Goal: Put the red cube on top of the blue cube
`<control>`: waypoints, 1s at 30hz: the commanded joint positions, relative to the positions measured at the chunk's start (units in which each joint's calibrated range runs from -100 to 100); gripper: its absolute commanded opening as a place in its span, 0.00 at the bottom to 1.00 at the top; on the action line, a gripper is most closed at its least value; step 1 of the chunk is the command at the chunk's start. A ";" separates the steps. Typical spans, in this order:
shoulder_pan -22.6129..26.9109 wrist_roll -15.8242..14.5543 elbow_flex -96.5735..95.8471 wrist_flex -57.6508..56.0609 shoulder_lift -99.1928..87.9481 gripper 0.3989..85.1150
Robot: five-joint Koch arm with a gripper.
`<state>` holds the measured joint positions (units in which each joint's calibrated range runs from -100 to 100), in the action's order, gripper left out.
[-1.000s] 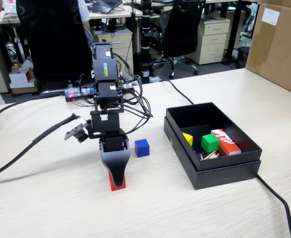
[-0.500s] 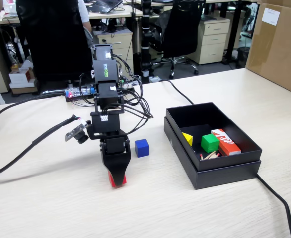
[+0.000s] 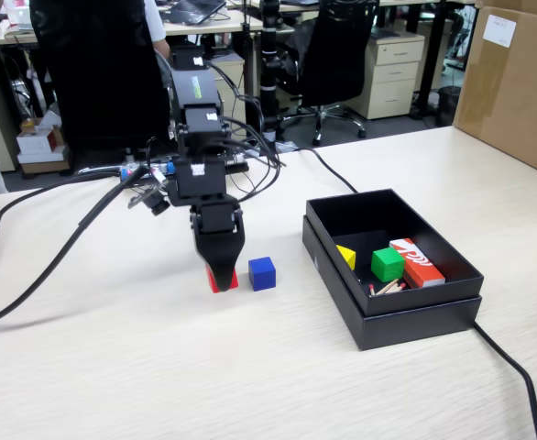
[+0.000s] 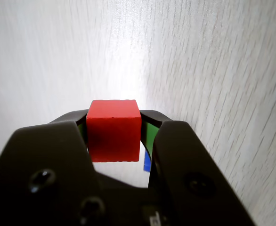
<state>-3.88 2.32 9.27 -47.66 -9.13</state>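
The red cube (image 3: 223,279) hangs in my gripper (image 3: 221,271), which is shut on it; in the wrist view the red cube (image 4: 113,131) fills the space between the two black jaws of the gripper (image 4: 114,127). The cube sits just above the table, a short way left of the blue cube (image 3: 262,273) in the fixed view. The blue cube rests on the table, and a sliver of the blue cube (image 4: 147,164) shows past the right jaw in the wrist view.
A black open box (image 3: 433,307) stands at the right with a green cube (image 3: 387,264), a yellow piece (image 3: 345,256) and a red-and-white box (image 3: 416,260) inside. Cables (image 3: 49,266) trail over the table at the left. A cardboard box (image 3: 516,82) stands at the far right.
The arm has lifted the red cube off the table and carried it away from the camera and to the right, ending beside the blue cube.
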 commanded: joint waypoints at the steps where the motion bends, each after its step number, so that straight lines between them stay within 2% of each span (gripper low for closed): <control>1: 0.68 -1.12 0.89 -0.77 -10.78 0.00; 9: 3.22 -5.57 -4.91 -4.05 -22.83 0.00; 16: 5.37 -8.89 -9.17 -4.05 -23.52 0.00; 20: 6.06 -10.11 -9.81 -4.05 -22.37 0.00; 30: 6.50 -10.99 -9.72 -2.32 -17.90 0.01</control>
<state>2.42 -8.52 -2.88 -51.30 -27.12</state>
